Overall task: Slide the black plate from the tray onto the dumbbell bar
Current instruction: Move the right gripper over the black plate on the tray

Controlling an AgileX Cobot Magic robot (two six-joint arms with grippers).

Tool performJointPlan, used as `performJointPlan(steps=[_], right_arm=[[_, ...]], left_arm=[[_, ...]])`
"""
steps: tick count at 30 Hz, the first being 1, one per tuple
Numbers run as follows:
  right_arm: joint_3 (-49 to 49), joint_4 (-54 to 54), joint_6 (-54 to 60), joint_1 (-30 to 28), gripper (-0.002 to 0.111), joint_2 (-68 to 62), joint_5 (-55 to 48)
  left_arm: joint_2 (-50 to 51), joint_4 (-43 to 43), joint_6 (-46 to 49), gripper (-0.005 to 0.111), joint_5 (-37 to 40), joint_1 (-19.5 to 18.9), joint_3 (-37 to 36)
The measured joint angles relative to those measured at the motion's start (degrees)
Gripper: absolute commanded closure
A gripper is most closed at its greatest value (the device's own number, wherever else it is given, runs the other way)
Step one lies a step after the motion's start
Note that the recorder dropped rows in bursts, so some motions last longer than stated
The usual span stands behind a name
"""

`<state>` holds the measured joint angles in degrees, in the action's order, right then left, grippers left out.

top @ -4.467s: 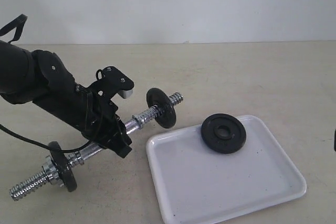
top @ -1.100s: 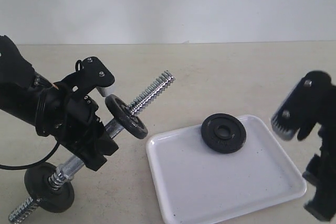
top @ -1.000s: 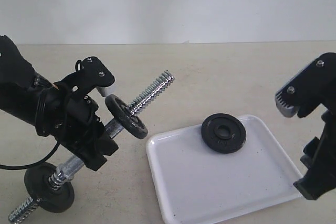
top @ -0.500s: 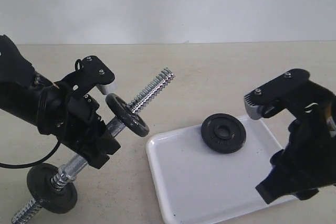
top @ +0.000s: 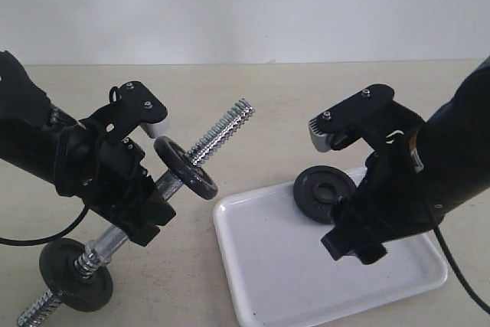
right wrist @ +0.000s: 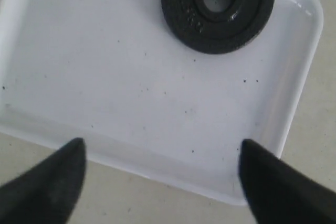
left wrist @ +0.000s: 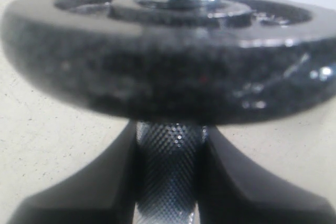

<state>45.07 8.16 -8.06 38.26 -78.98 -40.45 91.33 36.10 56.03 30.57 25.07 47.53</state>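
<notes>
R tool (right wrist: 160, 174) moved over tray (top: 279, 269), spread; black plate (top: 310, 197) inside; L tool (left wrist: 169, 136) pinches dumbbell bar (top: 223, 131).

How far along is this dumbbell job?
Done: the left gripper holds the dumbbell bar tilted, one threaded end raised. In hand: the open right gripper hovers over the tray, short of the black plate. Left: gripping the plate and sliding it onto the bar.

- Glossy, smooth white tray (top: 276, 266)
- Matt, grainy cast-metal black plate (top: 310, 197)
- Shiny chrome dumbbell bar (top: 218, 135), knurled middle, threaded ends
- Matt beige tabletop (top: 344, 105)
</notes>
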Motion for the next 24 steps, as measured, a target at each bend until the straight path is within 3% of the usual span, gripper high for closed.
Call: performJointPlan(steps=[9,24], right_arm=[[0.00,-2.44,-7.56,0.00,0.007,0.00,5.56],[0.00,-2.56,-8.85,0.00,0.007,-1.99,7.66]], left_arm=[[0.00,0.00,0.00,0.102,0.00,0.00,0.00],[0.00,0.00,-0.11,0.102,0.00,0.00,0.00]])
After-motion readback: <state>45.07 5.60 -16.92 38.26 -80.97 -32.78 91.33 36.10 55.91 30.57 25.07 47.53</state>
